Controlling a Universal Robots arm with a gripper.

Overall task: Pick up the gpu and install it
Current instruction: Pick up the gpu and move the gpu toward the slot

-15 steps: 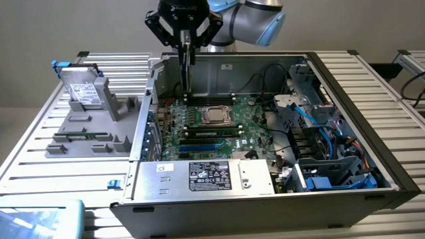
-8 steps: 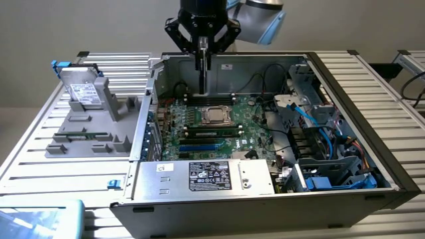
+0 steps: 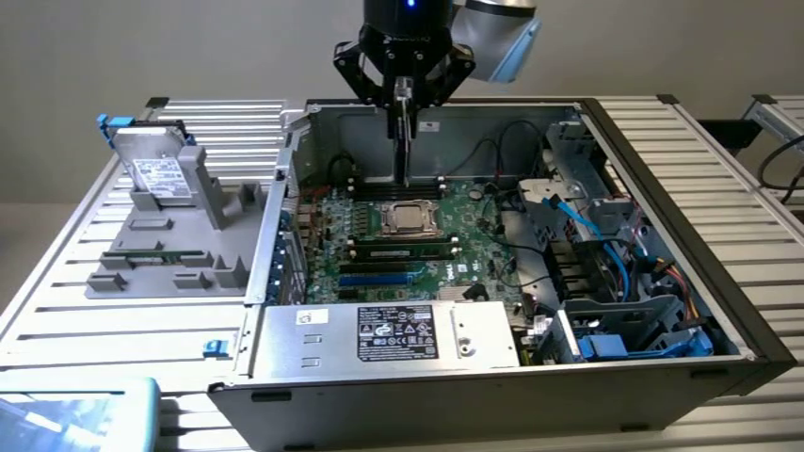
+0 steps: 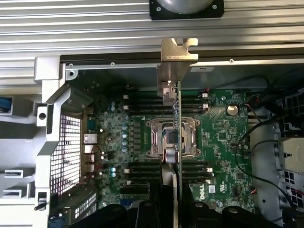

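Your gpu [image 3: 404, 151] hangs upright and edge-on, pinched between the jaws of the gripper [image 3: 402, 94]. You have it inside the open computer case [image 3: 503, 414], over the motherboard [image 3: 377, 268] by the processor socket [image 3: 408, 218], its metal bracket [image 4: 178, 61] toward the case wall.

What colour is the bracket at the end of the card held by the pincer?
Silver-grey bare metal. The bracket of the gpu shows best in the wrist view.

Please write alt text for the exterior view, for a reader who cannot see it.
The tool holds a graphics card upright over the motherboard of an open computer case. A grey tray with a drive stands at the exterior view's left.
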